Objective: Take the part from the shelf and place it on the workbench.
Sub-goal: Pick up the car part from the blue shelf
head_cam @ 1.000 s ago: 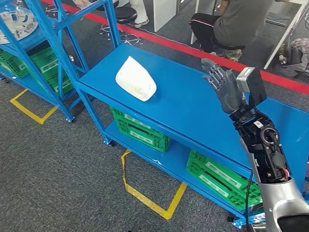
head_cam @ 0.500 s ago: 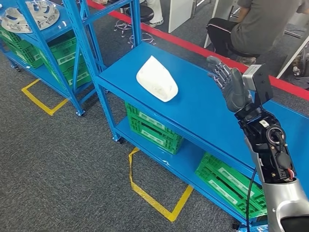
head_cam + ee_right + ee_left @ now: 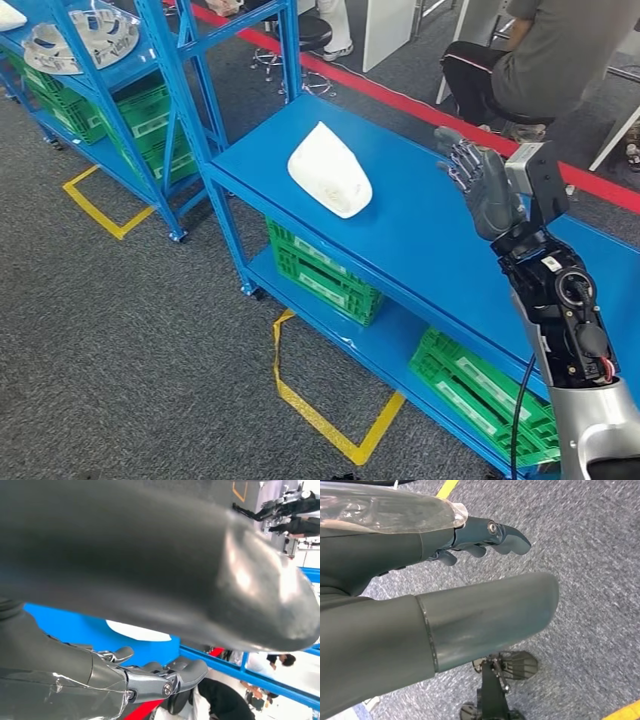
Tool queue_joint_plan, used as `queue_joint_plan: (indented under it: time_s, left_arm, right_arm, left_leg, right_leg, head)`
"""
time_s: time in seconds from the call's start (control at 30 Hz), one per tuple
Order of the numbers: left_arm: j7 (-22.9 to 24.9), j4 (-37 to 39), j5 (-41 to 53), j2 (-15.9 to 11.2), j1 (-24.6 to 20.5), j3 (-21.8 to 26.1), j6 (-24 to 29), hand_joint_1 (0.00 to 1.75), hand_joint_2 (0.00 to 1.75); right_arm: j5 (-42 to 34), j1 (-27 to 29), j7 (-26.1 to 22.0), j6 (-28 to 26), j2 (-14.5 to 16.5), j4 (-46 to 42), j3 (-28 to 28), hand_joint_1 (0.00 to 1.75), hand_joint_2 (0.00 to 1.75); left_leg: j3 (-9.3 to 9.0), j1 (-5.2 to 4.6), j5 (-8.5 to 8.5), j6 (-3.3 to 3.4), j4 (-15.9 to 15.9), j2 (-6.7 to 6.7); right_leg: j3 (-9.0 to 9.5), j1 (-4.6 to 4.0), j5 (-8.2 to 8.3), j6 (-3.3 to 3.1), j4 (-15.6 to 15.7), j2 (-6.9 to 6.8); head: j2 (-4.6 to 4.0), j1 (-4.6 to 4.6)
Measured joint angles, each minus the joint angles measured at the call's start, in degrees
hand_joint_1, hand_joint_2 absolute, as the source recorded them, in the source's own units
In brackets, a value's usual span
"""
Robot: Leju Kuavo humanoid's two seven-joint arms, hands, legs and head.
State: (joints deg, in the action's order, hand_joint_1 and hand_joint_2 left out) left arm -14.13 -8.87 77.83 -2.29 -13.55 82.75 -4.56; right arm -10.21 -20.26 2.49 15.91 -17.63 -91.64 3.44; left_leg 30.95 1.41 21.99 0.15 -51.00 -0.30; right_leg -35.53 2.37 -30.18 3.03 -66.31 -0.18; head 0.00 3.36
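Note:
A white moulded part (image 3: 330,170) lies on the blue workbench (image 3: 423,230), near its left end. My right hand (image 3: 477,177) hovers above the bench's far right side, well apart from the part, fingers spread and holding nothing. In the right wrist view the hand (image 3: 151,595) has its thumb and fingers apart, with a sliver of the white part (image 3: 137,631) beyond. My left hand (image 3: 444,600) hangs over grey carpet, fingers apart and empty. The blue shelf (image 3: 83,60) at the far left carries other white parts (image 3: 83,40).
Green crates (image 3: 324,272) sit on the bench's lower deck and more (image 3: 143,125) on the shelf. Yellow floor markings (image 3: 324,425) lie in front. A seated person (image 3: 543,60) is behind the bench, beyond a red floor line (image 3: 362,85).
The whole picture has shifted right and down as the camera turned, bringing more of the shelf into view. My right hand keeps its raised, spread pose over the bench.

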Motion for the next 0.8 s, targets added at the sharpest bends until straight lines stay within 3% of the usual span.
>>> queue_joint_plan:
  time_s: [0.07,0.1,0.13,0.23,0.3,0.4,0.43,0.47,0.5,0.57,0.6,0.67,0.73,0.8]
  left_arm:
    - [0.02,-0.01,0.0,-0.15,-0.01,0.0,-0.06,0.0,0.0]
    - [0.04,-0.03,0.03,-0.31,-0.04,0.0,-0.06,0.0,0.0]
    - [0.06,-0.04,0.05,-0.46,-0.06,0.0,-0.04,0.0,0.0]
    - [0.09,-0.07,0.15,-0.57,0.04,0.0,-0.01,0.0,0.0]
    - [0.09,-0.05,0.17,-0.44,-0.03,0.0,-0.02,0.0,0.0]
    - [0.09,-0.04,0.17,-0.32,-0.1,0.0,-0.02,0.0,0.0]
    - [0.09,-0.04,0.17,-0.32,-0.02,0.0,-0.02,0.0,0.0]
    - [0.09,-0.04,0.17,-0.32,0.06,0.0,-0.01,0.0,0.0]
    - [0.09,-0.04,0.17,-0.31,0.1,0.0,-0.01,0.0,0.0]
    - [0.09,-0.05,0.17,-0.4,0.07,0.0,-0.01,0.0,0.0]
    - [0.09,-0.05,0.17,-0.48,-0.03,0.0,-0.01,0.0,0.0]
    - [0.09,-0.07,0.17,-0.61,-0.22,0.0,0.03,0.0,0.0]
    - [0.09,-0.06,0.18,-0.6,-0.29,0.0,0.08,0.0,0.0]
    - [0.09,-0.05,0.19,-0.51,-0.32,0.0,0.1,0.0,0.0]
  right_arm:
    - [0.0,0.12,0.0,0.01,-0.01,0.07,0.0,0.0,0.0]
    - [0.0,0.24,0.02,0.01,-0.02,0.11,0.0,0.0,0.0]
    - [0.0,0.43,0.03,0.0,-0.02,0.15,0.01,0.0,0.0]
    - [0.0,0.65,0.03,-0.01,-0.04,0.15,0.0,0.0,0.0]
    - [0.0,0.45,-0.04,0.0,-0.05,0.03,-0.02,0.0,0.0]
    - [0.0,0.45,-0.07,0.0,-0.05,-0.01,-0.02,0.0,0.0]
    - [0.0,0.5,-0.07,0.0,-0.05,0.01,0.0,0.0,0.0]
    - [0.0,0.55,-0.07,0.0,-0.05,0.02,0.01,0.0,0.0]
    - [0.0,0.56,-0.08,0.0,-0.05,0.02,0.01,0.0,0.0]
    - [0.0,0.56,-0.1,0.0,-0.05,0.02,-0.01,0.0,0.0]
    - [0.0,0.57,-0.1,-0.01,-0.05,0.02,-0.02,0.0,0.0]
    - [-0.01,0.7,-0.11,-0.08,-0.05,0.02,-0.05,0.0,0.0]
    - [-0.01,0.84,-0.11,-0.16,-0.08,-0.03,-0.15,0.0,0.0]
    - [-0.01,0.85,-0.13,-0.17,-0.18,-0.12,-0.29,0.0,0.0]
  left_leg:
    - [0.15,0.38,0.77,-1.19,-1.14,-0.45]
    - [0.4,0.41,1.09,-1.78,-1.82,-0.66]
    - [0.65,0.44,1.29,-2.26,-2.33,-0.86]
    - [1.03,0.83,1.41,-3.02,-2.85,-1.02]
    - [2.64,0.92,2.95,-3.06,-6.12,-0.43]
    - [9.85,0.42,7.26,-2.5,-18.68,0.05]
    - [11.85,0.1,7.57,-2.13,-21.48,0.04]
    - [12.7,-0.29,6.7,-1.62,-21.88,0.03]
    - [12.24,-0.75,4.79,-1.0,-19.77,0.01]
    - [8.69,-1.82,0.22,0.37,-11.12,0.0]
    - [6.98,-2.24,-1.04,0.8,-7.37,0.07]
    - [5.4,-2.73,-1.24,1.01,-4.12,0.18]
    - [4.94,-2.54,-1.01,0.97,-3.51,0.22]
    - [4.05,-2.19,-0.91,1.27,-2.68,0.2]
  right_leg:
    - [3.21,0.62,3.7,0.79,7.61,0.29]
    - [4.36,0.72,4.39,0.71,9.93,0.58]
    - [4.85,0.62,4.31,0.43,10.82,0.84]
    - [4.92,0.06,3.93,-1.31,10.3,1.04]
    - [5.26,-0.17,3.8,-2.07,10.35,0.93]
    - [5.57,-0.92,3.43,-2.88,10.42,0.68]
    - [5.69,-1.22,3.28,-3.13,10.42,0.64]
    - [5.88,-1.48,3.1,-3.37,10.43,0.62]
    - [6.13,-1.68,2.9,-3.58,10.43,0.63]
    - [6.68,-1.92,2.44,-3.8,10.49,0.66]
    - [6.81,-2.04,2.22,-3.75,10.53,0.73]
    - [6.91,-2.14,1.86,-3.42,10.72,0.8]
    - [7.07,-2.18,1.46,-2.95,10.98,0.73]
    - [6.37,-2.27,0.05,-2.53,8.99,0.61]
  head:
    - [0.0,0.37]
    - [0.0,0.48]
    - [0.0,0.4]
    - [0.0,-0.51]
    - [0.0,-1.33]
    - [0.0,-2.46]
    - [0.0,-2.6]
    - [0.0,-2.67]
    - [0.0,-2.69]
    - [0.0,-2.69]
    - [0.0,-2.73]
    - [0.0,-2.8]
    - [0.0,-2.81]
    - [0.0,-2.62]
